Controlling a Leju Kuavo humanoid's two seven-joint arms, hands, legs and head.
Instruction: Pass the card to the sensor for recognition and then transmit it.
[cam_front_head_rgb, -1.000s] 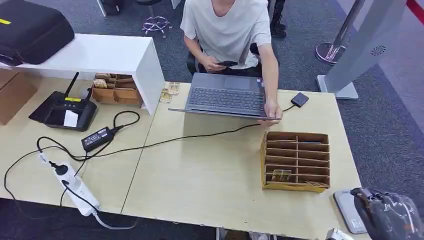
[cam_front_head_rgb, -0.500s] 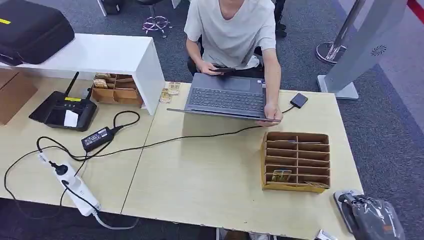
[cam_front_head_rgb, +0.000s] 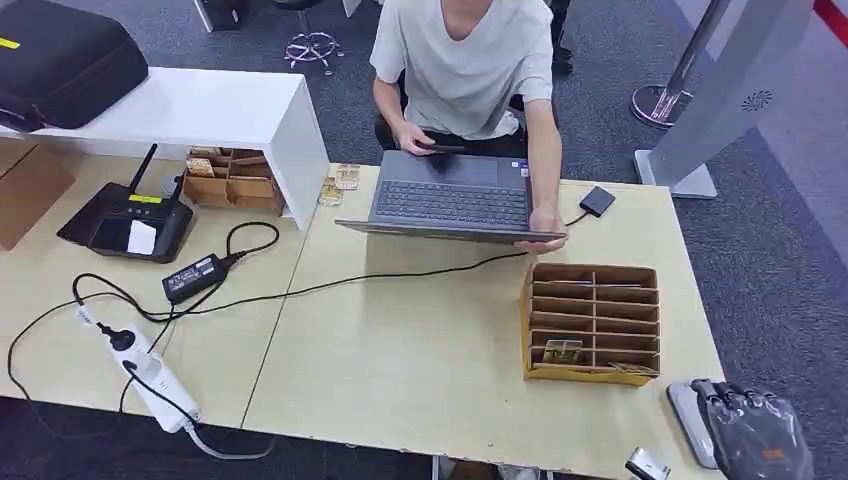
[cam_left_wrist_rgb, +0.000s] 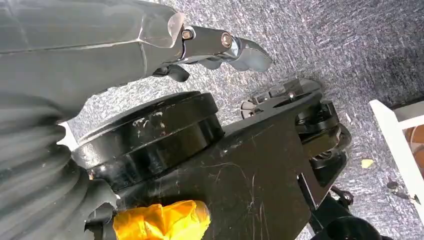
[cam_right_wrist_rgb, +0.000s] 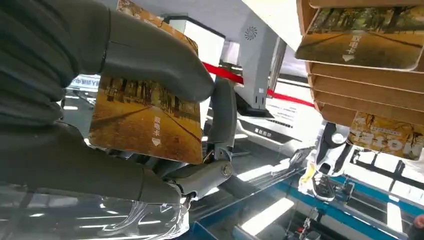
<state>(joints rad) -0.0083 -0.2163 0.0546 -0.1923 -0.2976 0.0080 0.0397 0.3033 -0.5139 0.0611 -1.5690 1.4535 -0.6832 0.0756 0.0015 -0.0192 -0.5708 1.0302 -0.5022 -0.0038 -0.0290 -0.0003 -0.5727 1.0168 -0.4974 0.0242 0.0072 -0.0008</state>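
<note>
Left hand (cam_left_wrist_rgb: 220, 47) is being hung over carpet; nothing is seen in it, and it is open. Right hand (cam_right_wrist_rgb: 125, 100) is grasping the card (cam_right_wrist_rgb: 145, 117), thumb pressed on its face. The sensor (cam_front_head_rgb: 692, 418) lies just beside this hand. Risk judged: card being slipped or tilted in the pinch, causing a failed read. Card print: Chinese characters, not reliably read.

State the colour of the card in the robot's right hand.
Golden yellow, a tree-lined scene, on the card held by the right hand; right wrist view.
</note>
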